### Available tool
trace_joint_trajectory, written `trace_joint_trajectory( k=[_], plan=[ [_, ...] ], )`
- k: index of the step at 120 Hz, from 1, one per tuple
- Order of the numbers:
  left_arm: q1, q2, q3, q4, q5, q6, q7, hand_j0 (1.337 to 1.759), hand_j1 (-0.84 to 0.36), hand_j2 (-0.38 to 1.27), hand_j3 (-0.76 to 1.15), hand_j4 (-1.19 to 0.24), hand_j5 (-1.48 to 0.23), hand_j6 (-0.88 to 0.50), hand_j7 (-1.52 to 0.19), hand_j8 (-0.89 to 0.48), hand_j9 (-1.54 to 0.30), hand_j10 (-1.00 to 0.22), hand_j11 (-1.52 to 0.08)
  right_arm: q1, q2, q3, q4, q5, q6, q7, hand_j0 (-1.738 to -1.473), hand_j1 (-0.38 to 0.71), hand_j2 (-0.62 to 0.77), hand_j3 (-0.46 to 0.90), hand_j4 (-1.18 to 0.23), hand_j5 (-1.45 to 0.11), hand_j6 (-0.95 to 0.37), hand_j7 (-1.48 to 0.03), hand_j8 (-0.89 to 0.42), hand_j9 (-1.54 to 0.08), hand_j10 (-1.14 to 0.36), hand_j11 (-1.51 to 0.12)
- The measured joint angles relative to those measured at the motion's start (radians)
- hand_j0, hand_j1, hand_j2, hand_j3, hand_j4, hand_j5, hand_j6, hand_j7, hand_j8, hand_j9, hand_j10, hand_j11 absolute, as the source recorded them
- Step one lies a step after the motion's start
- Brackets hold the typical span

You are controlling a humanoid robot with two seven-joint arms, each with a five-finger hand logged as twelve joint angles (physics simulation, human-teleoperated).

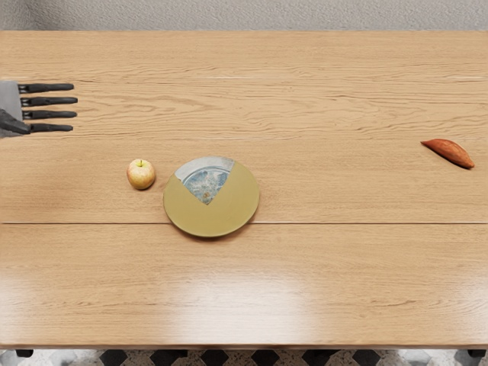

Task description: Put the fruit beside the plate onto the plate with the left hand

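Observation:
A small yellow-red apple [141,174] sits upright on the wooden table, just left of a round olive-yellow plate [217,207] with a blue-grey wedge pattern at its top. Apple and plate are close but apart. My left hand [47,107] comes in at the left edge, well above and to the left of the apple, its dark fingers [53,101] stretched straight out to the right and holding nothing. The right arm does not show.
An orange-brown sweet potato [448,152] lies far off at the right edge of the table [320,282]. The table's front edge runs along the bottom of the picture, with a checkered floor below it.

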Motion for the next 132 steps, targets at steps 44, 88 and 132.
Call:
trace_joint_trajectory(
  k=[44,88,132],
  plan=[
    [-0.214,-0.194,0.002,-0.006,0.364,0.0,0.0,1.658,0.34,0.0,0.0,-0.01,-0.01,-0.01,-0.01,-0.01,-0.01,-0.01,-0.01,0.001,0.0,0.0,-0.001,0.0,-0.001,0.0,-1.658,-0.33,0.0,0.0,-0.02,-0.02,-0.02,-0.02,-0.02,-0.02,-0.02,-0.02],
    [-0.277,-0.398,0.012,-0.085,0.961,0.001,0.0,1.658,0.35,0.0,0.0,0.0,0.0,0.0,0.0,0.0,0.0,0.0,0.0,0.001,0.0,0.0,0.0,0.0,-0.001,0.0,-1.658,-0.33,0.0,0.0,-0.02,-0.02,-0.02,-0.02,-0.02,-0.02,-0.02,-0.02],
    [-0.283,-0.476,0.152,-0.176,1.238,0.073,0.0,1.658,0.35,0.0,0.0,0.0,0.0,0.0,0.0,0.0,0.0,0.0,0.0,0.001,0.0,0.0,0.0,0.0,-0.001,0.0,-1.658,-0.33,0.0,0.0,-0.02,-0.02,-0.02,-0.02,-0.02,-0.02,-0.02,-0.02]
  ],
)
